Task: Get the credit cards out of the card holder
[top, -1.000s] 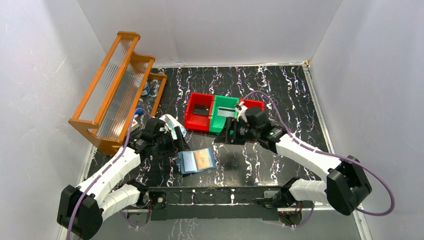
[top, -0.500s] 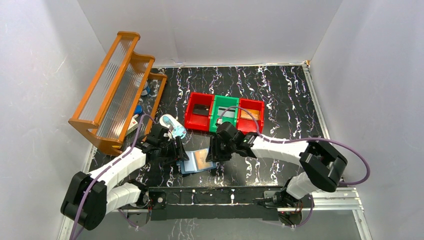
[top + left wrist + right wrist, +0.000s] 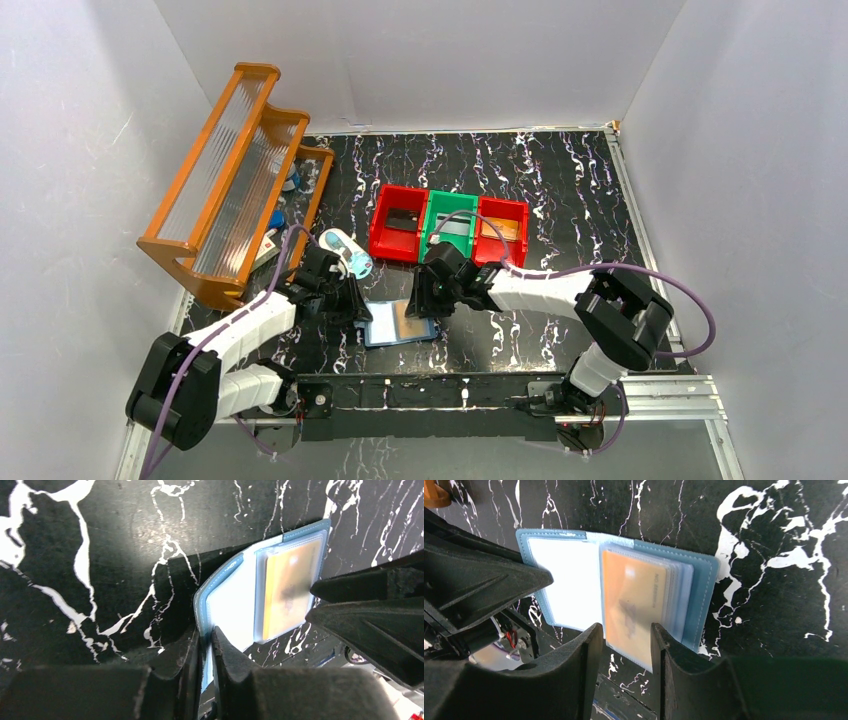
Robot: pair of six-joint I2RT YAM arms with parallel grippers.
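Lying on black marbled table point(image 3: 560, 180) (white-walled) is the card holder point(image 3: 398, 322).

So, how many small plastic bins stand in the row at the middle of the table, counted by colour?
Red bins: 2, the left red bin and the right red bin.
Green bins: 1, the green bin between the two red ones.
Total: 3.
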